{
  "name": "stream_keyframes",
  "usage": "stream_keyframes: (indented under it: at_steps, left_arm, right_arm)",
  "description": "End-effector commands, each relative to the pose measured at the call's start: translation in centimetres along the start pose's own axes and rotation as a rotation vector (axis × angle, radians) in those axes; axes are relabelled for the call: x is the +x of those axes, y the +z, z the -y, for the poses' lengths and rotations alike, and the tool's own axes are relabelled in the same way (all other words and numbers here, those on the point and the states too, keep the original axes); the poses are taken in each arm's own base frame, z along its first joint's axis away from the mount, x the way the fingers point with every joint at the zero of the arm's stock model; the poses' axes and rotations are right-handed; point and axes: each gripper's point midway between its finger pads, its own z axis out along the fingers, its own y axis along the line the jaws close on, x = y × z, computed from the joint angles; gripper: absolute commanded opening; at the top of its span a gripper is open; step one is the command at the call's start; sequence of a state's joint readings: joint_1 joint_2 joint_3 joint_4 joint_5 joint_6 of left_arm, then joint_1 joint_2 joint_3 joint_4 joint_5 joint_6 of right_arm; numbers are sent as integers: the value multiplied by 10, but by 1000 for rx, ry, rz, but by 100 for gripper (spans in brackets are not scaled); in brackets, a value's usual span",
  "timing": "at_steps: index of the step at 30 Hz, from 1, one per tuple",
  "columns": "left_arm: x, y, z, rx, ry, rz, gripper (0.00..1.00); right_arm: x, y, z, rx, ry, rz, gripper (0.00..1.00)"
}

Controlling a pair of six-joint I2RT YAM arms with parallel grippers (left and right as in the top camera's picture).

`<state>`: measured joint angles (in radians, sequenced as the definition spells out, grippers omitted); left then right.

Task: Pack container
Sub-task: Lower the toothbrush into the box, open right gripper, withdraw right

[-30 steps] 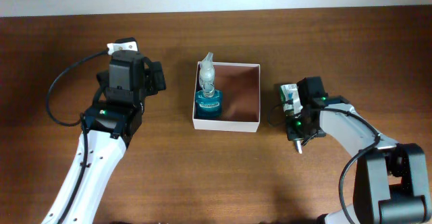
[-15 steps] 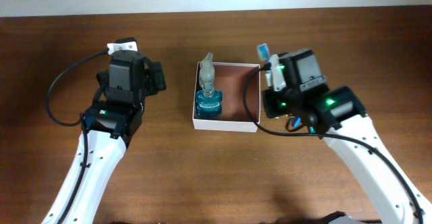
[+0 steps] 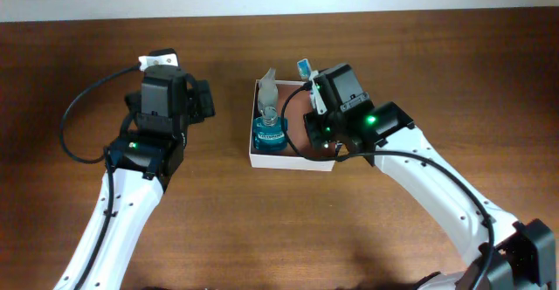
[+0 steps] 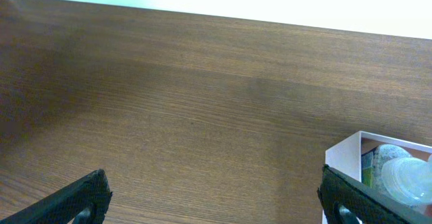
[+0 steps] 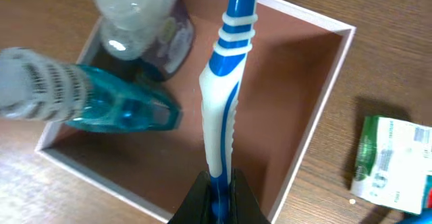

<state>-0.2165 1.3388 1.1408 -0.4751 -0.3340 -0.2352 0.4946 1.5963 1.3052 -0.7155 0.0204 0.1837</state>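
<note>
Clamped on the toothbrush (image 5: 219,116), my right fingers (image 5: 217,210) have swung in from beside the container (image 5: 283,82) to over it — release seems next. My left fingers (image 4: 217,198) stand wide, empty.

Inside container (image 3: 293,162), bottle (image 3: 270,134); toothbrush (image 5: 219,116) above.

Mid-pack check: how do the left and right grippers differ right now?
The left gripper is wide open and empty; the right gripper is shut on the toothbrush, at its handle end. The left gripper sits over bare table beside the container, while the right gripper hangs above the container's inside. Shared: neither appears to touch the container.
</note>
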Motion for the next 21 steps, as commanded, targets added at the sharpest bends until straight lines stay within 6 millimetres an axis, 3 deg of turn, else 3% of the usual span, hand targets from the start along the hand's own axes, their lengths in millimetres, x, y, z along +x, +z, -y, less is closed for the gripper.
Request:
stream_keyframes:
  at_steps: [1, 12, 21]
  left_arm:
    - [-7, -4, -3, -9, -4, 20, 99]
    - [-7, -4, -3, -9, -3, 20, 99]
    - [-7, -4, -3, -9, -3, 20, 99]
  right_arm:
    - [-2, 10, 7, 58, 1, 5, 5]
    - [4, 44, 7, 68, 75, -34, 5]
    - [20, 58, 5, 57, 94, -91, 11]
